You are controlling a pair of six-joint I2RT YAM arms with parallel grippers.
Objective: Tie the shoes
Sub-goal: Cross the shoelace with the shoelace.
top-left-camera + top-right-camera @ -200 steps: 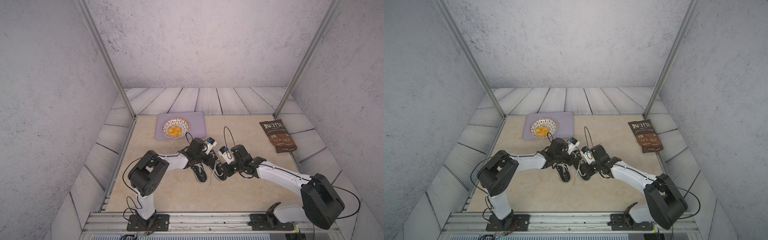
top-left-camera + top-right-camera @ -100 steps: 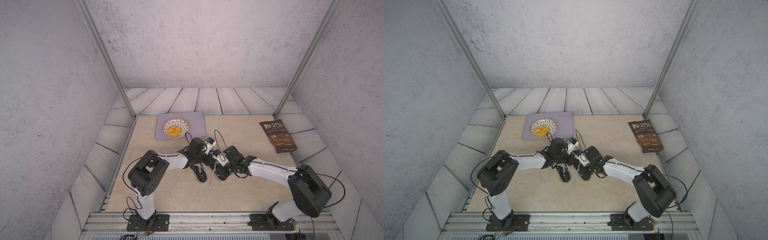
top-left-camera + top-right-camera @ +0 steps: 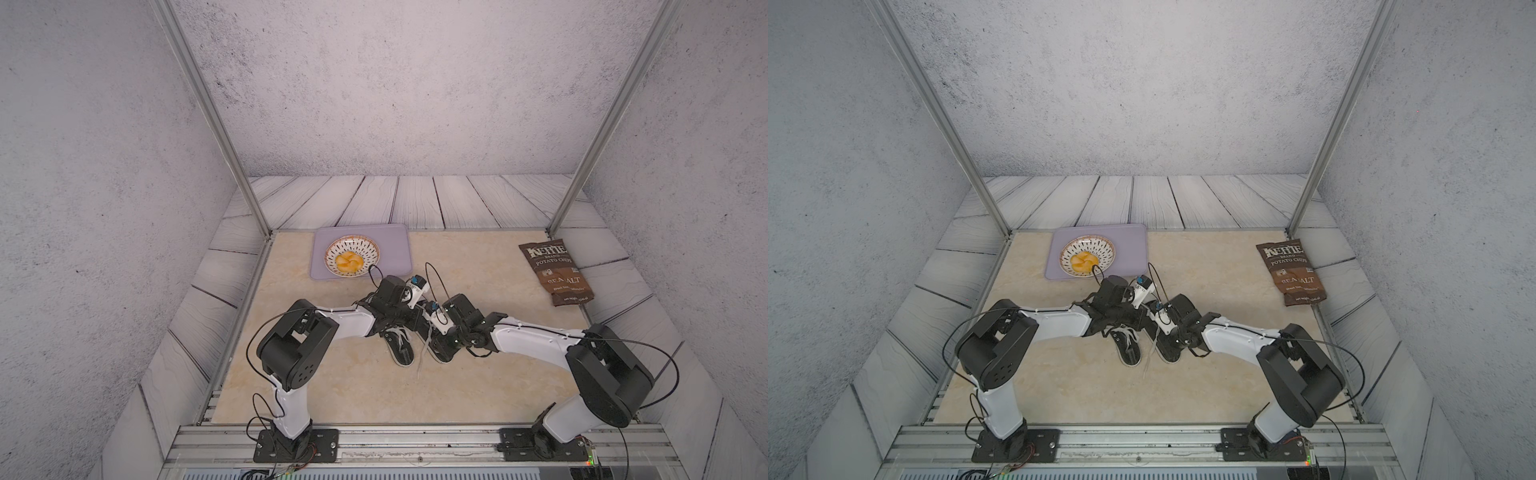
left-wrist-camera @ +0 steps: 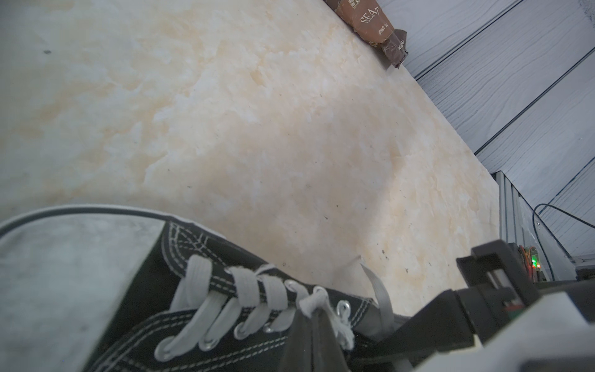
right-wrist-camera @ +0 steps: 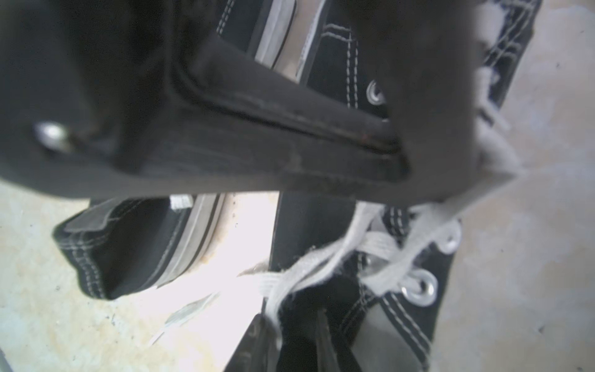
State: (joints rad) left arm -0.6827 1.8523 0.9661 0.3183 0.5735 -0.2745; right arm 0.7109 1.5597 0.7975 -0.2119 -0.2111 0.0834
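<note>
Only partly in view: shoes (image 3: 402, 352)

Two little black shoes (image 3: 1128, 351) sit side by side in the middle of the tan bench (image 3: 1059, 386). Their white laces (image 3: 1149, 355) are loose, and one end trails between them. The left arm (image 3: 1054, 322) and right arm (image 3: 1237, 336) both reach down over the shoes. Farther back, a bowl (image 3: 1105, 249) of yellow food sits on a purple tray (image 3: 1133, 249). A brown chip bag (image 3: 1291, 272) lies well apart.

Beige tabletop (image 3: 332, 374): shoes (image 3: 401, 353), tray (image 3: 395, 249), chip bag (image 3: 555, 270)
</note>
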